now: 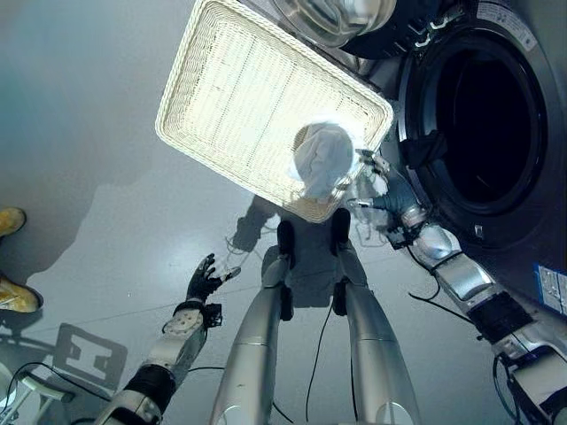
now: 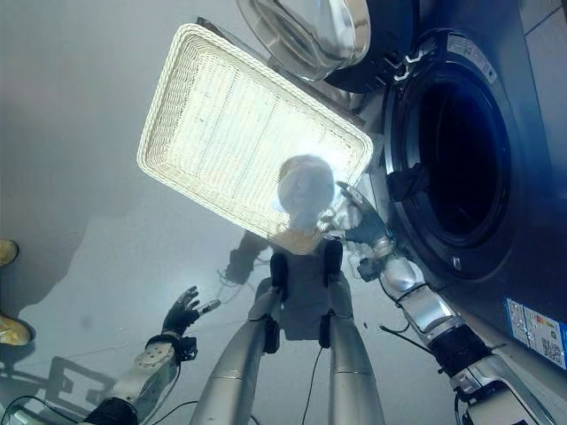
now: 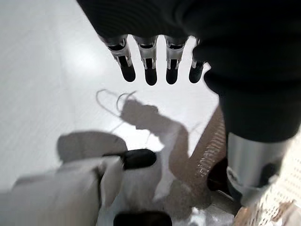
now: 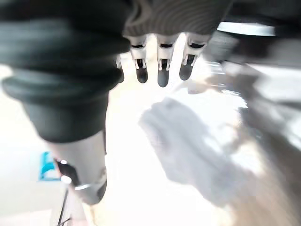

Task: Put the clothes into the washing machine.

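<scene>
Overhead, right hand (image 1: 383,188) fingers spread beside the white cloth (image 1: 323,158) in the basket (image 1: 221,97); left hand (image 1: 204,282) open.

Yellow shoes (image 1: 12,257) at the grey floor's (image 1: 89,115) left edge

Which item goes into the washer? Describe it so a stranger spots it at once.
Start at the washing machine with its round dark opening. Beside it lies a white wicker basket. In the basket's corner nearest the machine sits the white bundled garment, the lone soft lump there, with the right hand right beside it.
</scene>
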